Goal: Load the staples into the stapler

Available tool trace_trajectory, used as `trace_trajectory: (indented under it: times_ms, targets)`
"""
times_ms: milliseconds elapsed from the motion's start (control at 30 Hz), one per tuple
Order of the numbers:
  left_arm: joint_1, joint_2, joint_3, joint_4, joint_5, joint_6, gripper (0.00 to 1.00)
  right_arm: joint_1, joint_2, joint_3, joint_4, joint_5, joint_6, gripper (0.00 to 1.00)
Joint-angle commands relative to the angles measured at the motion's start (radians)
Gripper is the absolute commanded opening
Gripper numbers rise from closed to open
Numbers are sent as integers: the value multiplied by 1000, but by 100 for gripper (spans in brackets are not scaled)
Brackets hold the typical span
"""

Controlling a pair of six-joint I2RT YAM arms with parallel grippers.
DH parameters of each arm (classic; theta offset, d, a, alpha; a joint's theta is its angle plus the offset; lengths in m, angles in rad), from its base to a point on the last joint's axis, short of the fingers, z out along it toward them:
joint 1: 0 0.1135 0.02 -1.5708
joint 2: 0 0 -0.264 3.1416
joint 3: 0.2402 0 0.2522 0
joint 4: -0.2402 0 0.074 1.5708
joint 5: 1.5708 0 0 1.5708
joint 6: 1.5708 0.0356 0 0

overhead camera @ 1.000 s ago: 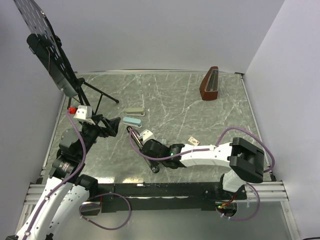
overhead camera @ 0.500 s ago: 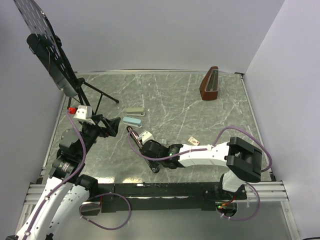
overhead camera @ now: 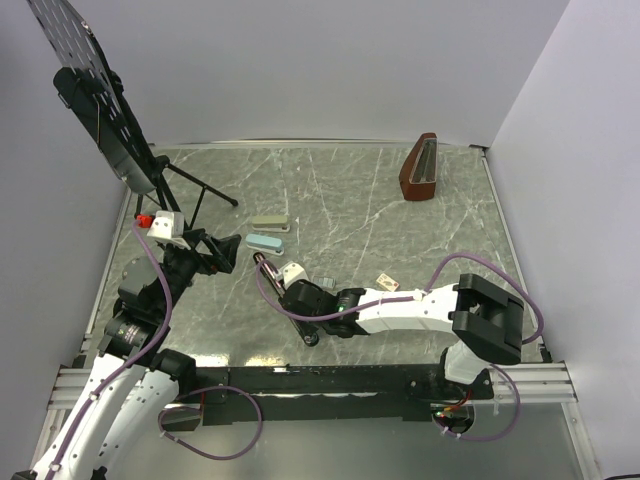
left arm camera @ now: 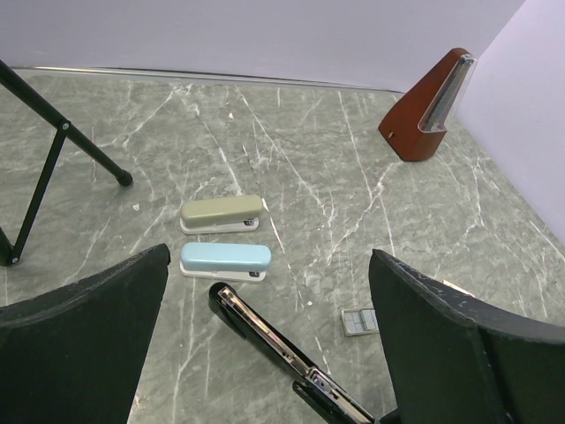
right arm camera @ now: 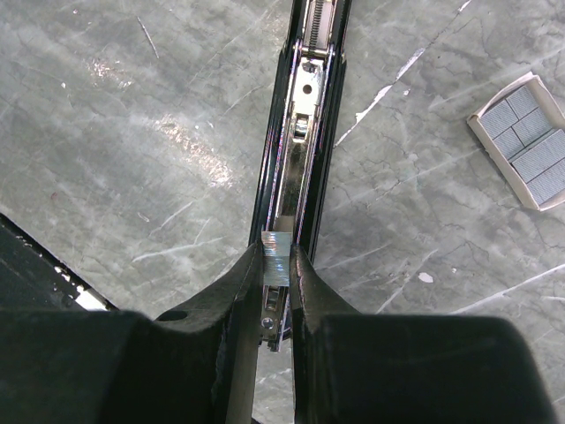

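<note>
- staples (right arm camera: 276, 253) are pinched by right gripper (right arm camera: 277, 268), jaws nearly closed, just over the opened stapler (right arm camera: 301, 159).
- left gripper (left arm camera: 269, 253) is held wide open, empty.
- strip is judged light, brittle; long sides are best gripped.

The tabletop (overhead camera: 350, 200) is showing grey-green marble veined in white. The stapler (right arm camera: 300, 150) is showing black around a silvery rail, the staples (right arm camera: 276, 259) glinting silver. Beyond it, an olive stapler (left arm camera: 222, 213) and a pale blue stapler (left arm camera: 225, 259) are lying; far right, the metronome (left arm camera: 430, 106) is showing reddish-brown.

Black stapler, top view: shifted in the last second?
No. The black stapler lies at the same gap from the blue stapler as before.
</note>
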Motion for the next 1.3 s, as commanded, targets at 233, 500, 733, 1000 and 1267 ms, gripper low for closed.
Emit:
trace_trajectory:
  times_ms: [233, 500, 733, 1000, 1267]
  targets:
    - [4, 0, 3, 39, 13, -7, 100, 9, -54, -12, 42, 15, 20, 17]
    - [4, -2, 3, 37, 13, -7, 99, 9, -52, -13, 50, 15, 20, 17]
    - [4, -2, 3, 39, 15, -7, 99, 9, -34, -16, 45, 14, 26, 17]
    - [4, 0, 3, 39, 15, -7, 99, 9, -11, -13, 38, 12, 26, 17]
    - [4, 0, 3, 40, 16, -7, 99, 11, -9, -19, 27, 35, 23, 17]
